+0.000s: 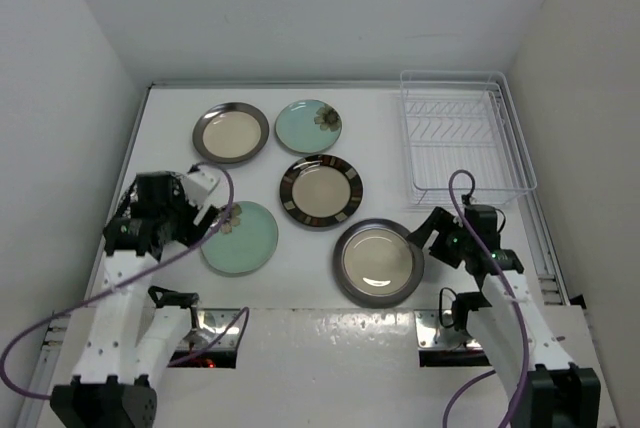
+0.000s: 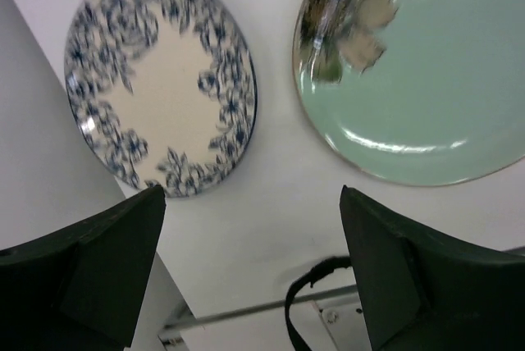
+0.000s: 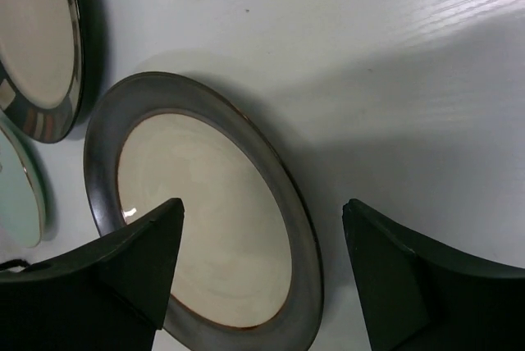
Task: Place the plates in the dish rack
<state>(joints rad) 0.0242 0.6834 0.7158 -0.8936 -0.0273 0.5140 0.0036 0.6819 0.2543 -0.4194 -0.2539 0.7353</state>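
Note:
Five plates show in the top view: a cream plate with grey rim (image 1: pixel 231 133), a mint-green flower plate (image 1: pixel 308 125), a brown-rimmed plate (image 1: pixel 321 191), a second mint-green plate (image 1: pixel 242 238) and a second grey-rimmed plate (image 1: pixel 378 263). The blue-white plate (image 2: pixel 160 80) shows only in the left wrist view, under my left arm. The white wire dish rack (image 1: pixel 465 138) stands empty at the back right. My left gripper (image 1: pixel 155 223) (image 2: pixel 253 195) is open and empty above the table, between the blue-white plate and the mint-green plate (image 2: pixel 418 80). My right gripper (image 1: pixel 425 233) (image 3: pixel 262 203) is open over the right rim of the near grey-rimmed plate (image 3: pixel 205 220).
White walls close in the table on the left, back and right. The table's near edge with a black cable strap (image 2: pixel 303 302) lies under my left gripper. The brown-rimmed plate (image 3: pixel 41 39) shows at the left edge of the right wrist view.

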